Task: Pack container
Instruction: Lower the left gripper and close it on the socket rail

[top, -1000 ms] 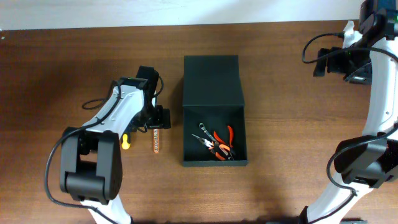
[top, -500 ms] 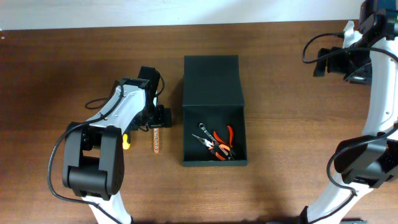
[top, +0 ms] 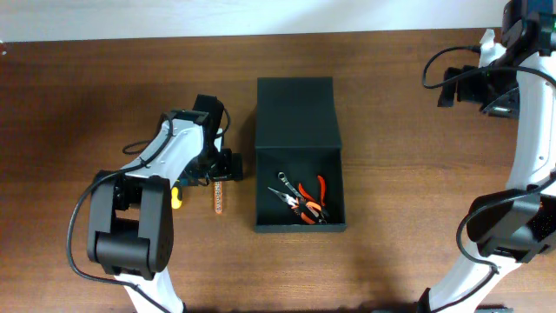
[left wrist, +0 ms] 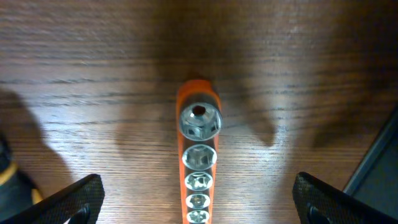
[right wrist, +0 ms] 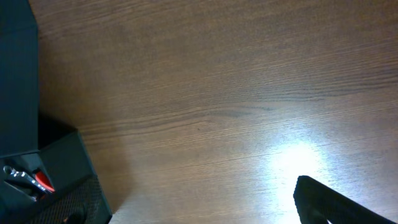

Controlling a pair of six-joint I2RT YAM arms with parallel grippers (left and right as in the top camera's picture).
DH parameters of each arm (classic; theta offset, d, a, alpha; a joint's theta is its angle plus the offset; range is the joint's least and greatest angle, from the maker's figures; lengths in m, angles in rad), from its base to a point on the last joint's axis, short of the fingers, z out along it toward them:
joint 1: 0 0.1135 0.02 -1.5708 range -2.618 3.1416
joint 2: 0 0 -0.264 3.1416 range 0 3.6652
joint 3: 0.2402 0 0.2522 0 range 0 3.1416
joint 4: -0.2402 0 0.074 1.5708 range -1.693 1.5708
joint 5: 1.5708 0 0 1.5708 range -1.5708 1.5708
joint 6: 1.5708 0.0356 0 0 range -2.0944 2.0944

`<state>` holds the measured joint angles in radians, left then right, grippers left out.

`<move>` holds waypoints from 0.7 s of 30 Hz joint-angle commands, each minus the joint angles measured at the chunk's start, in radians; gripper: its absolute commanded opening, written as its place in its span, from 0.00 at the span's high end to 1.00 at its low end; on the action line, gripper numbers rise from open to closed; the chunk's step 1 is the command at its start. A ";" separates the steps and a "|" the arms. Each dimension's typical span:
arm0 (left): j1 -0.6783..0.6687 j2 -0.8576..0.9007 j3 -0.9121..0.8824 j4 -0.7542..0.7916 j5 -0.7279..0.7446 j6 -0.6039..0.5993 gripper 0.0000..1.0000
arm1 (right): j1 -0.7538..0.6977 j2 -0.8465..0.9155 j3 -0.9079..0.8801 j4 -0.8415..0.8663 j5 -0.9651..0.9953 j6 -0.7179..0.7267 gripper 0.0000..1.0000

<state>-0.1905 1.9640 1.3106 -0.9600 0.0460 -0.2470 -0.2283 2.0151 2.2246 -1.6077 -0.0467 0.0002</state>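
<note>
I find the left gripper (left wrist: 198,186) spread wide over a socket strip (left wrist: 198,155). The container (top: 300,156) sits mid-table just beside it, lid open, pliers (top: 304,198) inside. The right gripper (top: 447,87) is wide and empty.

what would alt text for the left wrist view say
An orange rail carrying a row of silver sockets lies on the wooden table, running up the middle of the frame. The left gripper hangs over it, open, its black fingertips in the two bottom corners.
</note>
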 commanded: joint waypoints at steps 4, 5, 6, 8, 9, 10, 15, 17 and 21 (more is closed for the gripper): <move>-0.002 0.005 -0.030 0.009 0.024 0.016 0.01 | 0.000 -0.006 -0.002 0.001 -0.006 0.000 0.01; -0.002 0.004 -0.031 0.009 0.025 0.016 0.01 | 0.000 -0.006 -0.002 0.001 -0.006 0.000 0.01; -0.002 0.003 -0.032 0.009 0.025 0.016 0.01 | 0.000 -0.006 -0.002 0.001 -0.006 0.000 0.01; -0.002 0.003 -0.032 0.009 0.025 0.016 0.01 | 0.000 -0.006 -0.002 0.001 -0.006 0.000 0.01; -0.002 0.003 -0.033 0.008 0.025 0.016 0.01 | 0.000 -0.006 -0.002 0.001 -0.006 0.000 0.01; -0.002 0.003 -0.033 0.006 0.025 0.016 0.01 | 0.000 -0.006 -0.002 0.001 -0.006 0.000 0.01; -0.009 0.002 -0.040 0.009 0.021 0.016 0.01 | 0.000 -0.006 -0.002 0.001 -0.006 0.000 0.01; -0.014 -0.004 -0.050 0.018 0.018 0.016 0.01 | 0.000 -0.006 -0.002 0.001 -0.006 0.000 0.01; -0.019 -0.035 -0.079 0.040 0.018 0.016 0.01 | 0.000 -0.006 -0.002 0.001 -0.006 0.000 0.01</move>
<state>-0.2020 1.9636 1.2648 -0.9306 0.0559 -0.2470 -0.2283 2.0151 2.2246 -1.6077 -0.0471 -0.0002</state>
